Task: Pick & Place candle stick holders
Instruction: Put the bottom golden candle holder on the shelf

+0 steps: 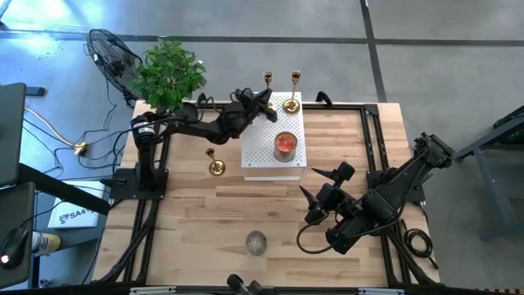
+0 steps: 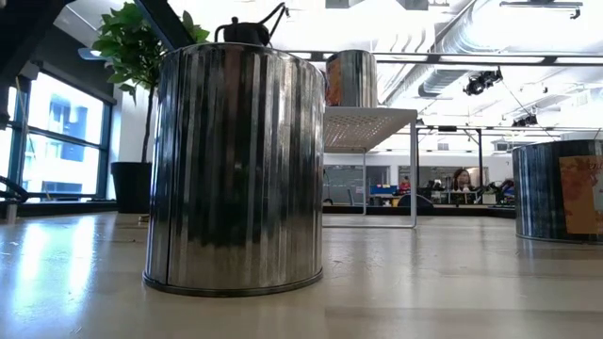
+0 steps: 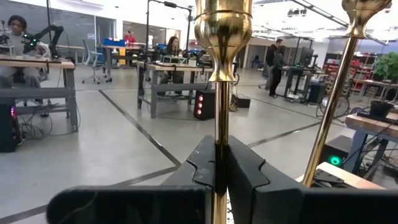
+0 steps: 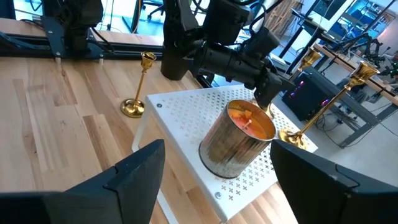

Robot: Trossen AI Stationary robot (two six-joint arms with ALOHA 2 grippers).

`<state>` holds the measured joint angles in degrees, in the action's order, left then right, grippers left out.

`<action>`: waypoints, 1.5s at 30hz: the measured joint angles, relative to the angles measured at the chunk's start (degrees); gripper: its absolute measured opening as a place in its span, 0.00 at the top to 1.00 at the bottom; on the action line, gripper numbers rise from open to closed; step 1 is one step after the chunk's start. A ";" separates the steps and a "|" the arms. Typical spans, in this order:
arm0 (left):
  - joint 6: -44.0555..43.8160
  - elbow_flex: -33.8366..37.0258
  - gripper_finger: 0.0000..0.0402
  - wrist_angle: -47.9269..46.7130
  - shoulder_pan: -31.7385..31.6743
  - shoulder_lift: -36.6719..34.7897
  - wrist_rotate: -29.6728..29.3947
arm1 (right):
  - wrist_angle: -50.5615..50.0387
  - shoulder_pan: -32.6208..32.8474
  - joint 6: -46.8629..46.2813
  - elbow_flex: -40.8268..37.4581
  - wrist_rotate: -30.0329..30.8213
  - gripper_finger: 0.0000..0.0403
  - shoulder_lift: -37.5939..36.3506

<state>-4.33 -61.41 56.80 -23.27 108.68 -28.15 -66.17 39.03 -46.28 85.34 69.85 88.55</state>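
Left gripper [image 1: 264,102]: far edge of white perforated stand [image 1: 262,156], fingers pinching stem of candlestick [image 3: 221,112] | second candlestick [image 1: 292,105]: on stand's far right corner | third candlestick [image 1: 215,164]: on table left of stand | right gripper [image 1: 321,182]: spread wide, nothing held, near-right of stand.

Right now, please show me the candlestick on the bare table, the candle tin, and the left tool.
candlestick on the table [image 1: 215,167], high view, base.
candle tin [image 4: 238,140], right wrist view, side wall.
left tool [image 3: 221,167], left wrist view, between fingertips.
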 joint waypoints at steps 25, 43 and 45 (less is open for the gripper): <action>1.32 0.24 0.90 -1.94 0.15 0.44 6.72 | -0.50 0.00 0.20 0.00 -0.20 0.29 -0.02; 1.50 0.22 0.90 -1.82 0.55 0.25 4.43 | -0.50 0.00 0.16 0.02 -1.04 0.29 -0.02; 1.49 0.19 0.90 -1.82 0.55 0.24 4.45 | -0.50 0.00 0.09 0.02 -1.10 0.29 -0.02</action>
<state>-2.83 -61.22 54.98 -22.72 108.92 -23.70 -66.67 39.03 -46.19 85.36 68.75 88.53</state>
